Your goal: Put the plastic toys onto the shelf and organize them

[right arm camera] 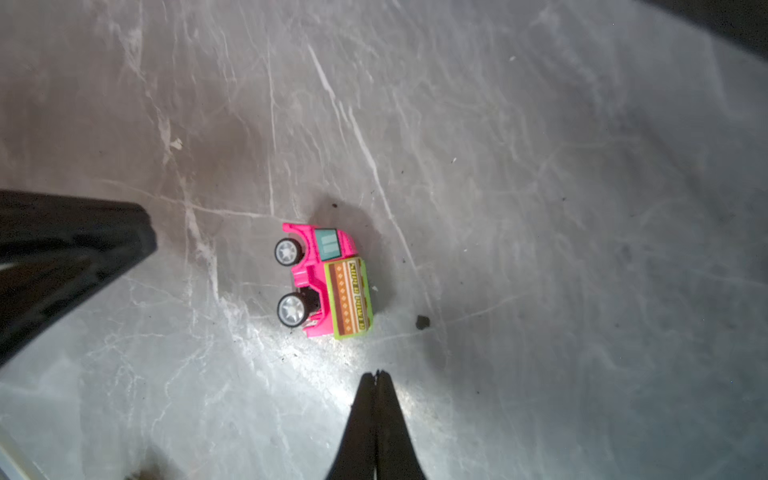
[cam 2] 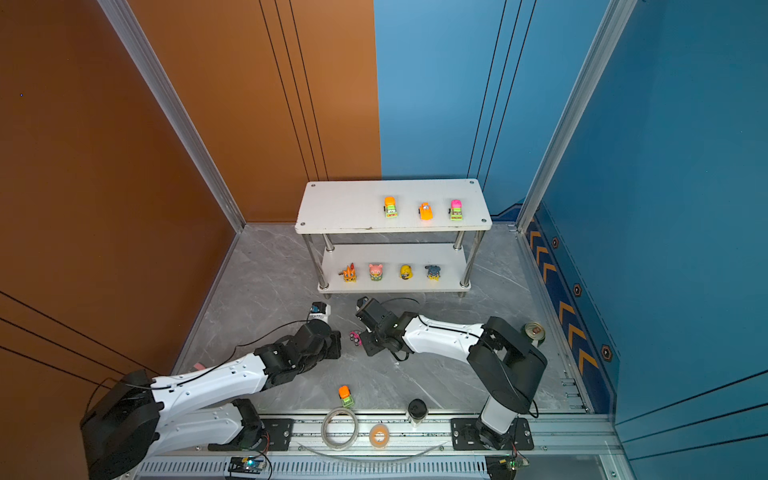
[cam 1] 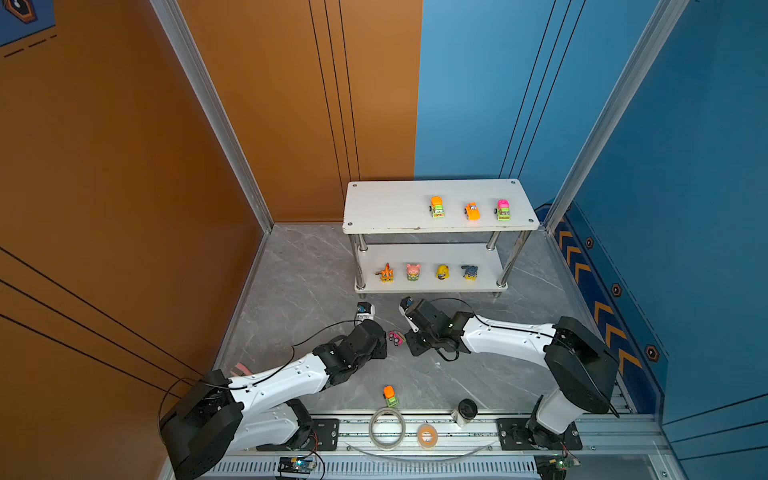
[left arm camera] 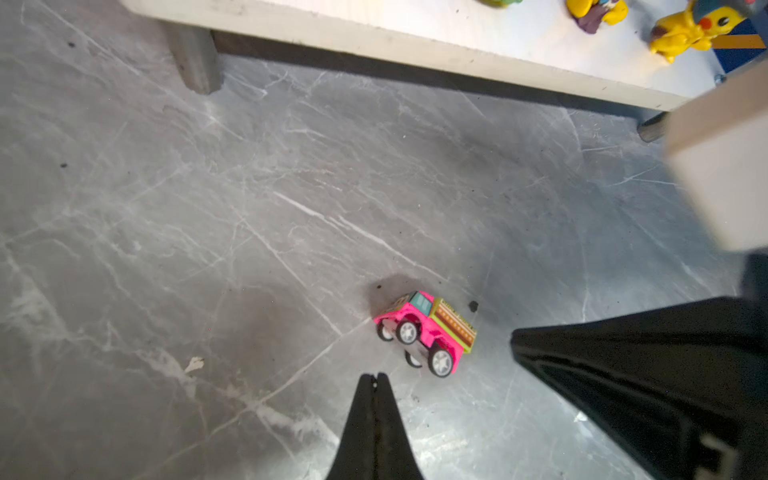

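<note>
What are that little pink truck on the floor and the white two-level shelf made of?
Small pink toy truck: probably moulded plastic, bright, even and slightly glossy. White two-tier shelf: matte boards, perhaps painted wood, front edge chipped; its posts look like polished metal, reflective.

Yellow figurine (left arm camera: pixel 598 14) cropped (frame edge).

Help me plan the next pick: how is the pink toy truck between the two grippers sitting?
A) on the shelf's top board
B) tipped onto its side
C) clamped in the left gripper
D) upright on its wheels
B: in both wrist views the pink toy truck lies on the grey tabletop with its wheels pointing sideways and its striped side panel facing up.
</note>
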`<move>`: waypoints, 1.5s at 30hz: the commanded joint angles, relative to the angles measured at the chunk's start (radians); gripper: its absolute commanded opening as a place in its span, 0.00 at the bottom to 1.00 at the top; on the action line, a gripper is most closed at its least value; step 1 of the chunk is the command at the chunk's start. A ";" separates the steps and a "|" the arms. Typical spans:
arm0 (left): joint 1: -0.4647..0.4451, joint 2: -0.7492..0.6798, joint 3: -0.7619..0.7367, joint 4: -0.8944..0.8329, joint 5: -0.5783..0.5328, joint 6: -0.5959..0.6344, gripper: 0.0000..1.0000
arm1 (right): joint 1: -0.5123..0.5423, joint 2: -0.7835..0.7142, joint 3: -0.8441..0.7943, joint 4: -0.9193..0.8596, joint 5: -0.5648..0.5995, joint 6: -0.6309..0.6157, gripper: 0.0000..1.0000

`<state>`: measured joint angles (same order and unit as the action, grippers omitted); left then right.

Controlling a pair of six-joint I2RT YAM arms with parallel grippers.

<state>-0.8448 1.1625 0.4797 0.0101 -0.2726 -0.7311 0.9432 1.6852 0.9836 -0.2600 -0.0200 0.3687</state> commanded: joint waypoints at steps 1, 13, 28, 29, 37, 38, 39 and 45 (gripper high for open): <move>0.001 0.041 0.056 0.002 0.006 0.040 0.00 | -0.002 -0.008 0.042 0.035 -0.011 0.026 0.03; -0.014 0.230 0.109 0.111 0.073 0.029 0.00 | -0.098 -0.130 -0.064 0.066 0.013 0.075 0.00; -0.005 0.256 -0.013 0.168 0.063 -0.032 0.00 | -0.130 -0.191 -0.082 0.041 0.025 0.062 0.00; -0.006 0.252 -0.024 0.169 0.062 -0.036 0.00 | -0.132 -0.194 -0.081 0.040 0.028 0.061 0.01; -0.008 0.173 -0.112 0.161 0.046 -0.085 0.00 | -0.138 -0.194 -0.079 0.038 0.025 0.060 0.01; -0.012 0.154 -0.123 0.151 0.039 -0.092 0.00 | -0.138 -0.191 -0.075 0.038 0.023 0.059 0.01; -0.014 0.134 -0.133 0.138 0.032 -0.098 0.00 | -0.138 -0.187 -0.072 0.040 0.019 0.062 0.01; -0.025 0.037 -0.189 0.092 -0.004 -0.130 0.00 | -0.122 -0.156 -0.046 0.042 0.002 0.062 0.01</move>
<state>-0.8539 1.2327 0.3126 0.1761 -0.2398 -0.8337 0.8116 1.5070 0.9169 -0.2008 -0.0223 0.4244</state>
